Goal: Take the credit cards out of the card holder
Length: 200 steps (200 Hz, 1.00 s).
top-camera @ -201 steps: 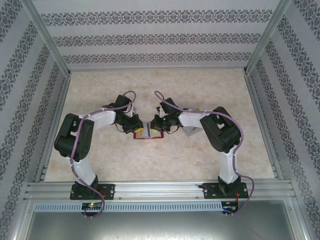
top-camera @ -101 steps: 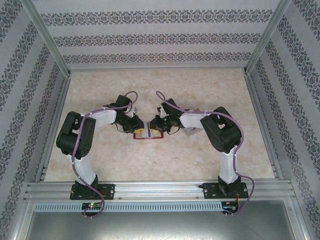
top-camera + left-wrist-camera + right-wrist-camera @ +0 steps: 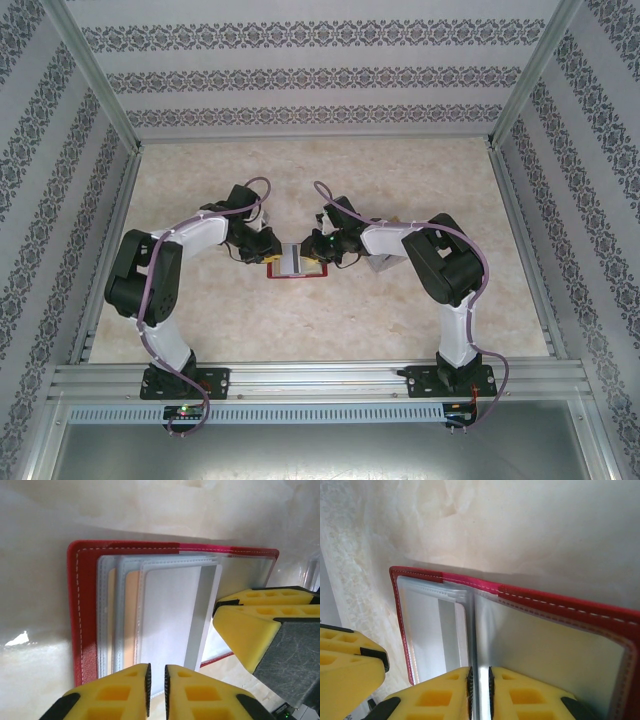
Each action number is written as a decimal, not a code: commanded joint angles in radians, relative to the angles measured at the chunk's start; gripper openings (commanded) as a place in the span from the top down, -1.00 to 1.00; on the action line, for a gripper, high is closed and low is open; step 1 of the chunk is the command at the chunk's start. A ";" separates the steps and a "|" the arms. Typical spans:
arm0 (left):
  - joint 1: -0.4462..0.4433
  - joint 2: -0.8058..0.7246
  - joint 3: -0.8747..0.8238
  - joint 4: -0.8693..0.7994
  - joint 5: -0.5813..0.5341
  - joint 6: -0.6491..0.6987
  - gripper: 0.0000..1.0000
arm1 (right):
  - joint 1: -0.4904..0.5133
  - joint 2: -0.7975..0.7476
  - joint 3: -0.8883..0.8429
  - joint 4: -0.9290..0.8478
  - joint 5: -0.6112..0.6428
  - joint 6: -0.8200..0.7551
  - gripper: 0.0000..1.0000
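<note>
No readable txt anywhere tbh, no brand, nrs or labels. Card holder (image 3: 85, 630) is plain red w/ white stitching, and the cards (image 3: 170, 615) in its sleeves look blank from the left wrist cam. Top cam is too far off to read anything.

Red card holder (image 3: 85, 605) lies open, grey and tan credit cards (image 3: 170, 615) inside its sleeves

Counting as I go: one red card holder (image 3: 87, 605), two tan cards (image 3: 131, 615) showing, one grey-silver card (image 3: 170, 610), and two grippers of mine, left gripper (image 3: 156, 690) and right gripper (image 3: 480, 690).
</note>
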 commanded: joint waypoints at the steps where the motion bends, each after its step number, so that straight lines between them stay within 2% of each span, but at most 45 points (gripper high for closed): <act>1: -0.003 0.032 0.010 0.020 0.025 -0.021 0.71 | -0.007 -0.012 -0.014 0.014 -0.041 0.016 0.61; 86: -0.005 0.111 -0.002 -0.009 -0.053 -0.023 0.77 | -0.005 0.028 -0.001 0.036 -0.091 0.015 0.64; 175: -0.004 0.128 -0.004 -0.045 -0.116 -0.019 0.78 | -0.006 0.005 -0.029 -0.033 0.017 -0.006 0.61; 200: -0.006 0.132 -0.007 -0.041 -0.116 -0.020 0.80 | -0.007 -0.028 -0.050 -0.034 0.065 -0.011 0.67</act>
